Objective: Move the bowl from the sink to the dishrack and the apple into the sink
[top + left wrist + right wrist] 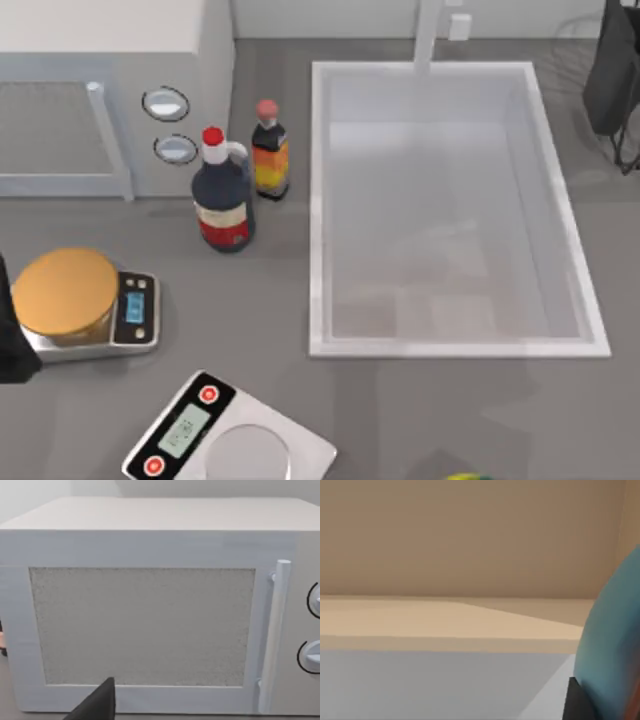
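The white sink (318,200) lies right of centre with its tap post (428,35) at the back, and its basin holds nothing. The thin grey wires of the dishrack (572,38) show faintly at the back right corner. My right arm (612,70) is out of the top view. In the right wrist view the bowl (615,640) fills the edge as a blue curved wall, tight against a dark finger (576,704). The apple is out of view. My left arm (10,345) is parked at the table's left edge, and one dark finger (97,705) shows before the microwave.
A white microwave (100,90) (150,605) stands at the back left. Two bottles (222,195) (269,150) stand between it and the sink. A scale carries a golden-orange disc (65,290). A second scale (225,440) lies at the front. A yellow-green object (465,477) sits at the front edge.
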